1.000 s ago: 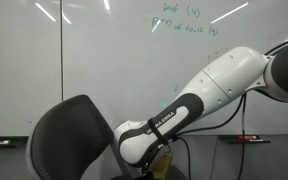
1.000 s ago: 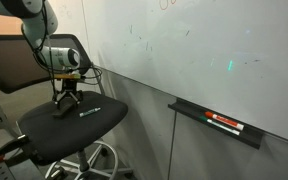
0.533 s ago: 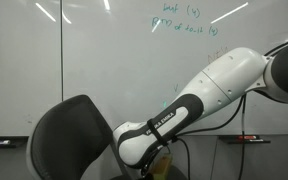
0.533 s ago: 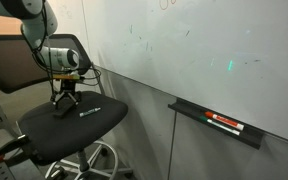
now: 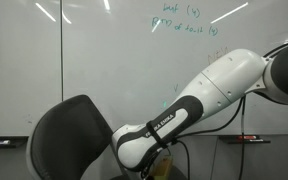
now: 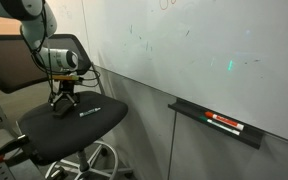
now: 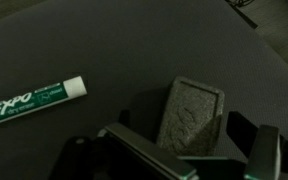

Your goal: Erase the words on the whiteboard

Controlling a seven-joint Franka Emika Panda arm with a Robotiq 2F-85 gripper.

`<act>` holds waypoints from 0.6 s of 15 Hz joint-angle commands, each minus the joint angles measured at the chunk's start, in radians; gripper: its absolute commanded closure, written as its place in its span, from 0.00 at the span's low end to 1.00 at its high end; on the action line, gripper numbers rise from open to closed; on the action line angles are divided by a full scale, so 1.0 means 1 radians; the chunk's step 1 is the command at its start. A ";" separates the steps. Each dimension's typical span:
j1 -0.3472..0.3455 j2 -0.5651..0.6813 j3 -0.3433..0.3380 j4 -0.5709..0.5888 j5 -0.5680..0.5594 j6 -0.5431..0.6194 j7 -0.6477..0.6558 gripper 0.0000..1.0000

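The whiteboard [image 5: 104, 70] fills the wall in both exterior views [image 6: 194, 45]. The words [image 6: 137, 42] are the teal handwriting on it; a few fainter marks sit lower down. My gripper [image 6: 63, 101] hangs low over a black office chair seat [image 6: 74, 130], away from the board. In the wrist view the gripper [image 7: 192, 138] is open, its fingers on either side of a dark felt eraser [image 7: 190, 108] that lies on the seat. It holds nothing.
A green Expo marker [image 7: 34, 101] lies on the seat beside the eraser. The chair back [image 5: 69, 135] stands behind the arm. A dark marker tray [image 6: 216, 123] with markers hangs on the board's lower edge.
The arm has sunk very slightly toward the chair seat. Nothing has been taken hold of.
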 commanded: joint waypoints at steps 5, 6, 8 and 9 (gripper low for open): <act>-0.004 0.000 0.006 0.001 0.005 -0.044 -0.023 0.00; -0.004 0.003 0.006 0.002 0.005 -0.048 -0.024 0.00; -0.004 0.009 0.007 0.002 0.006 -0.052 -0.026 0.00; -0.003 0.012 0.008 0.002 0.005 -0.051 -0.026 0.00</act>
